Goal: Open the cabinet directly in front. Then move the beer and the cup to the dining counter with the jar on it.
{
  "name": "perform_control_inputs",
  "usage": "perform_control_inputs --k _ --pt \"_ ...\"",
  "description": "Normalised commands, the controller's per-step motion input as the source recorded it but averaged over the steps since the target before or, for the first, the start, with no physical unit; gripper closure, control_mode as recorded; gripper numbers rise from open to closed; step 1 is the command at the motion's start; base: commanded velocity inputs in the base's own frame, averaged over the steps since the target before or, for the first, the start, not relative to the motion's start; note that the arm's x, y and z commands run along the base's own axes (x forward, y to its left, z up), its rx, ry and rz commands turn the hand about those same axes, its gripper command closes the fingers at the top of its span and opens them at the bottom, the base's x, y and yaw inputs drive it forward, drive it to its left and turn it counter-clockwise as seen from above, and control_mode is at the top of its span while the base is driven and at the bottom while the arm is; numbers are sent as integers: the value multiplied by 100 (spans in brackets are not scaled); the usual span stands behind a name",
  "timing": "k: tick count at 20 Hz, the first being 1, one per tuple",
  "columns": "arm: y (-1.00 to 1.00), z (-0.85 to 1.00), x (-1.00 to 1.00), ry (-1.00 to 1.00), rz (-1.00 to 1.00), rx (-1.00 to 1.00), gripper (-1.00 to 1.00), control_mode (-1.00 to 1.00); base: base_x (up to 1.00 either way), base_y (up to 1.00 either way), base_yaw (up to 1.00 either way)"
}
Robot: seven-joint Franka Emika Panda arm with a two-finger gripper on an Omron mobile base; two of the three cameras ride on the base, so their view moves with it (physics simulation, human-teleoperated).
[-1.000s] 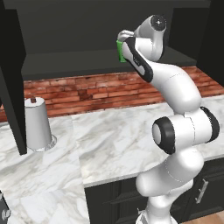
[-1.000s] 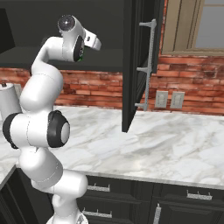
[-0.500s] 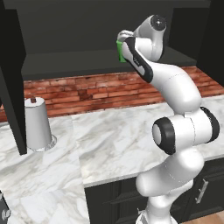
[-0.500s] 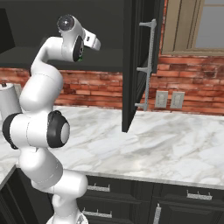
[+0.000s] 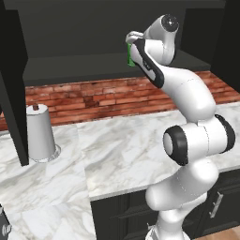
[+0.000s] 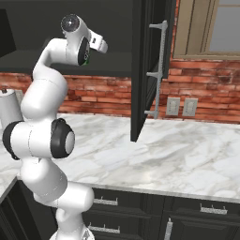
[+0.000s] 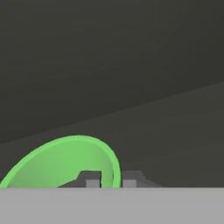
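The cup (image 7: 65, 164) stands inside the open cabinet (image 5: 93, 65), on its shelf, and reads in the left base view as a green sliver behind the white wrist. In the hand view its round mouth opens toward the camera, so the hand looks down into it and the cup's long axis runs roughly along the gripper's approach line. The rim passes between the 2 dark finger tips: 1 tip sits inside the mouth, the other outside the wall. The gripper (image 7: 111, 179) is drawn narrow on that rim, pinching the cup wall.

The cup therefore lies directly at the claw, offset toward the inside finger. The coming move likely turns on clearing the shelf: lift along the cup's axis, then withdraw out of the cabinet mouth between the open doors (image 6: 150, 70).

Below lies the marble worktop (image 5: 126, 150) with a paper-towel roll (image 5: 40, 133) on it.
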Motion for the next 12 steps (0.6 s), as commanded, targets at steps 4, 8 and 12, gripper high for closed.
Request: perform_control_inputs --k 4,8,12 --pt "0 0 -8 -3 0 0 100 -100 0 0 0" --pt "0 0 -53 -25 0 0 100 -100 0 0 0" --pt "0 0 -74 -35 0 0 100 -100 0 0 0"
